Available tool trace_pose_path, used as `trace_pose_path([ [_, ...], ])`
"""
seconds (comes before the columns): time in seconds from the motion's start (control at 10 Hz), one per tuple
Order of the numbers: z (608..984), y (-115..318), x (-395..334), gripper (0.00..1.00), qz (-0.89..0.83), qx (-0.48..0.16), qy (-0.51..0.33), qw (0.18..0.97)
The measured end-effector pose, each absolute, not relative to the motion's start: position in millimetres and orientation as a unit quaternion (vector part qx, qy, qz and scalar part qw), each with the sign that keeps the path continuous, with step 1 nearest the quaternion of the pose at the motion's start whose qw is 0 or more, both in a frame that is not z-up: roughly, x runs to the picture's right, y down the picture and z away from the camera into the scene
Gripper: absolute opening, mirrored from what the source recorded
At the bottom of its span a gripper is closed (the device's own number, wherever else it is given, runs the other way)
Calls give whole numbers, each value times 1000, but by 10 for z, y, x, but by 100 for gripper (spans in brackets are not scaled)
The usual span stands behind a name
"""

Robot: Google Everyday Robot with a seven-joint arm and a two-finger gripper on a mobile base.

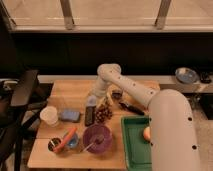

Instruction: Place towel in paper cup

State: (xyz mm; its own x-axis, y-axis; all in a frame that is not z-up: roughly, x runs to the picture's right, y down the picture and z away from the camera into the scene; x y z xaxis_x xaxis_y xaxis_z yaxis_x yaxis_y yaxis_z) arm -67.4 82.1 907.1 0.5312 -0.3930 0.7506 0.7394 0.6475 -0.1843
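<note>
Camera view, tool [95, 95] just above towel [91, 102], outline unclear, paper cup [49, 115] left

— Where's the light from?
— Bright windows [110, 12] up top, washed out; the wall [60, 55] below is dark.
— And the table [75, 92]?
— Warm, softly lit. The gripper [94, 99] hangs over its middle; the pale arm [130, 87] is brightest.
</note>
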Motion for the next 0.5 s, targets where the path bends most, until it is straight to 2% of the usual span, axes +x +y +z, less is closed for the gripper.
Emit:
trace_pose_path([
  [0.4,9210,826,-597,60,-328,-262,-335,844],
  [0.5,9231,827,-596,54,-327,-266,-332,844],
])
